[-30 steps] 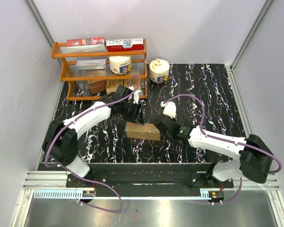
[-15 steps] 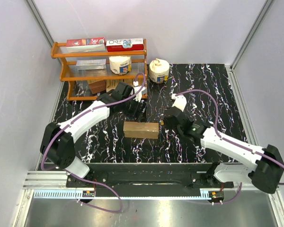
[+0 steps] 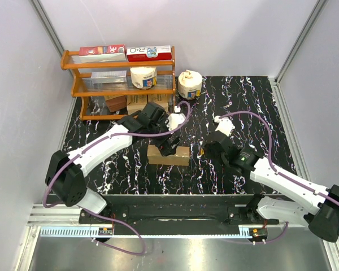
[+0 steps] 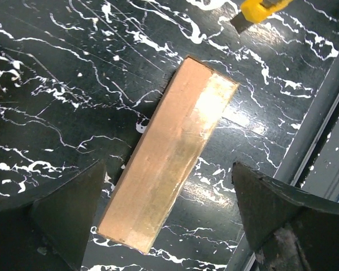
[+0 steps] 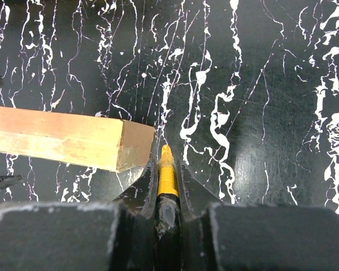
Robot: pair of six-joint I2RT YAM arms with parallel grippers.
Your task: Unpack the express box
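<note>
The express box (image 3: 168,155) is a flat oblong brown carton lying closed on the black marbled table. In the left wrist view the express box (image 4: 172,152) runs diagonally below my left gripper (image 4: 166,165). That gripper hangs over it with its jaws wide open, clear of both long sides. My left gripper (image 3: 169,142) hovers above the box's middle. My right gripper (image 5: 166,164) is shut on a yellow utility knife (image 5: 166,169). The knife's tip sits just right of the near right corner of the express box (image 5: 62,138). My right gripper (image 3: 208,150) stands to the right of the box.
An orange shelf rack (image 3: 73,84) at the back left holds red-and-white cartons (image 3: 127,52), a wrapped paper roll (image 3: 142,77) and small brown boxes (image 3: 124,103). Another wrapped paper roll (image 3: 189,84) stands on the table behind. White walls close in the sides.
My left gripper has opened wide and swung right, over the box. The right arm has drawn back to the right, off the box's end, with the knife still held.
</note>
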